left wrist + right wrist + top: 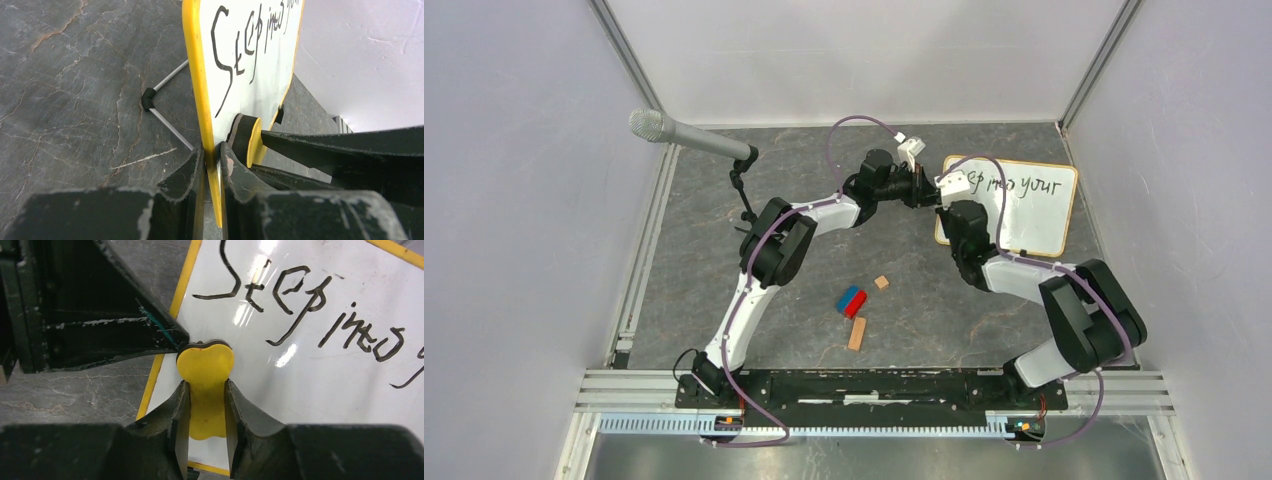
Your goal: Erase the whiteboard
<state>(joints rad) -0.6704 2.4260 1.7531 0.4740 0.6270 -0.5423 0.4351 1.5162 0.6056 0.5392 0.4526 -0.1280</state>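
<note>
The whiteboard (1034, 215) lies at the back right of the table, with a thin yellowish frame and dark handwriting "Step into your". My left gripper (930, 193) is shut on its left edge; in the left wrist view the jaws (212, 155) pinch the frame of the whiteboard (250, 75). My right gripper (954, 200) is shut on a yellow eraser (205, 365) with a dark pad. The right wrist view shows the gripper (206, 390) holding it against the whiteboard (310, 370) near the left edge, just below the "S". The eraser also shows in the left wrist view (248, 140).
A microphone (686, 137) on a small stand sits at the back left. A red and blue block (851, 301) and two small wooden blocks (857, 333) (881, 282) lie mid-table. The board's thin metal stand is behind it.
</note>
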